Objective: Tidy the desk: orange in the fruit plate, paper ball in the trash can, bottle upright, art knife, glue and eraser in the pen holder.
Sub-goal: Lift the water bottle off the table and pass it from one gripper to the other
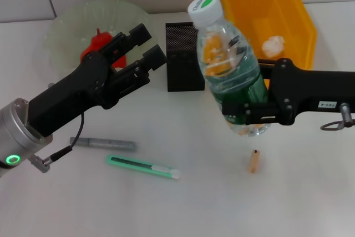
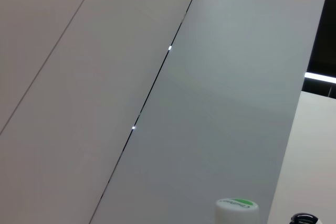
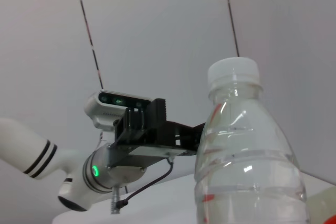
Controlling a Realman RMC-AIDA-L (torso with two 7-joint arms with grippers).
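Observation:
My right gripper [image 1: 247,114] is shut on the lower body of the bottle [image 1: 230,67] and holds it above the table, tilted slightly, with the white cap [image 1: 204,7] uppermost. The bottle [image 3: 247,156] stands in the right half of the right wrist view. The left gripper [image 1: 145,48] hangs open and empty over the near rim of the fruit plate [image 1: 66,23], where the orange [image 1: 95,43] lies. The pen holder [image 1: 185,59] stands between the two grippers. The paper ball [image 1: 273,45] lies in the trash can [image 1: 288,4]. On the table lie the art knife [image 1: 143,166], the grey glue stick [image 1: 102,144] and the small tan eraser [image 1: 254,161].
The wall rises right behind the plate and the bin. The left wrist view shows mostly wall, with the bottle cap [image 2: 237,209] at its edge. The left arm [image 3: 105,169] shows beyond the bottle in the right wrist view.

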